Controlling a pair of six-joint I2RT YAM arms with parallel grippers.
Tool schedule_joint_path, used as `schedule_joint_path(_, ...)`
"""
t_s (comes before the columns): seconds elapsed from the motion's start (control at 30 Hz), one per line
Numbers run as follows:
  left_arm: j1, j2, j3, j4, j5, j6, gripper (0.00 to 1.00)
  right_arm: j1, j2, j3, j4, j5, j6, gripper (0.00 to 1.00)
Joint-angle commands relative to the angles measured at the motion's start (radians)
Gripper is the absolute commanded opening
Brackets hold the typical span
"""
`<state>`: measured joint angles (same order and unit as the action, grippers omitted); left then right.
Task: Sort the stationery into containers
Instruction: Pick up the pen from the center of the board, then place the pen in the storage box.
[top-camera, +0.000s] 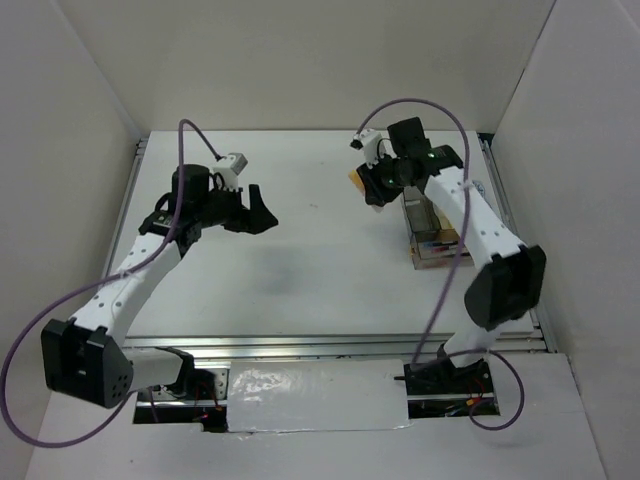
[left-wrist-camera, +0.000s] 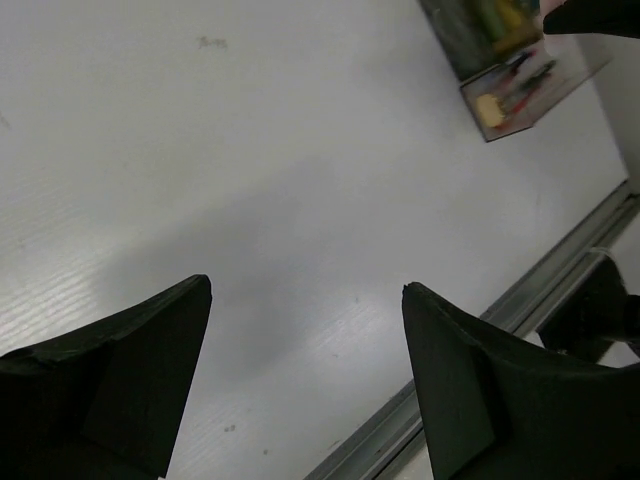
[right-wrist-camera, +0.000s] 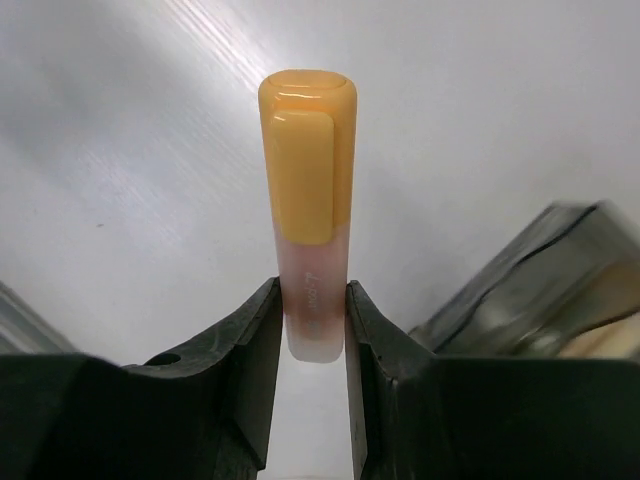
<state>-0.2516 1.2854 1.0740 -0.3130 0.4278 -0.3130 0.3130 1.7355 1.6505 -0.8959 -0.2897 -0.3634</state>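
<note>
The right end effector (right-wrist-camera: 311, 302) is gripping an orange highlighter (right-wrist-camera: 307, 150) just beside the tinted box (right-wrist-camera: 545, 275).

Its two black fingers (right-wrist-camera: 250, 350) are pinching the highlighter's pale barrel, and the orange capped end is pointing away from the wrist over the white bench (top-camera: 320, 270). From above, this end effector is hanging near the far end of the box, on its left side, with the highlighter clear of the box's walls. The box is sitting on the right part of the bench and is holding coloured items, with red and blue pens (left-wrist-camera: 525, 75) showing in its near compartment; the rest is too blurred to tell. The left end effector (left-wrist-camera: 306, 290) is hovering over the left half of the bench, jaws spread wide and gripping nothing.
</note>
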Motion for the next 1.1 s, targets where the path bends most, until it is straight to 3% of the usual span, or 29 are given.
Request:
schedule_joint_path(0.0, 0.017, -0.08, -0.011, 0.106, 0.14, -0.018, 0.89, 0.087, -0.177, -0.071, 0.041, -0.026, -0.27, 0.0)
schedule_joint_path(0.23, 0.011, -0.081, 0.044, 0.045, 0.284, -0.104, 0.88, 0.29, -0.535, -0.472, 0.36, 0.142, -0.674, 0.0)
schedule_joint_path(0.43, -0.046, -0.083, 0.095, -0.099, 0.327, 0.049, 0.83, 0.377, -0.729, -0.757, 0.534, 0.216, -1.017, 0.0)
schedule_joint_path(0.5, -0.116, -0.043, 0.122, -0.208, 0.28, 0.118, 0.82, 0.388, -0.755, -0.828, 0.584, 0.231, -1.112, 0.0)
schedule_joint_path(0.6, -0.219, -0.014, 0.153, -0.274, 0.209, 0.161, 0.82, 0.409, -0.807, -0.893, 0.649, 0.233, -1.187, 0.0)
schedule_joint_path(0.8, -0.304, 0.015, 0.165, -0.265, 0.166, 0.164, 0.82, 0.455, -0.919, -1.064, 0.889, 0.181, -1.302, 0.0)
schedule_joint_path(1.07, -0.318, 0.072, 0.196, -0.207, 0.311, 0.065, 0.83, 0.547, -1.002, -1.284, 1.179, 0.211, -1.388, 0.0)
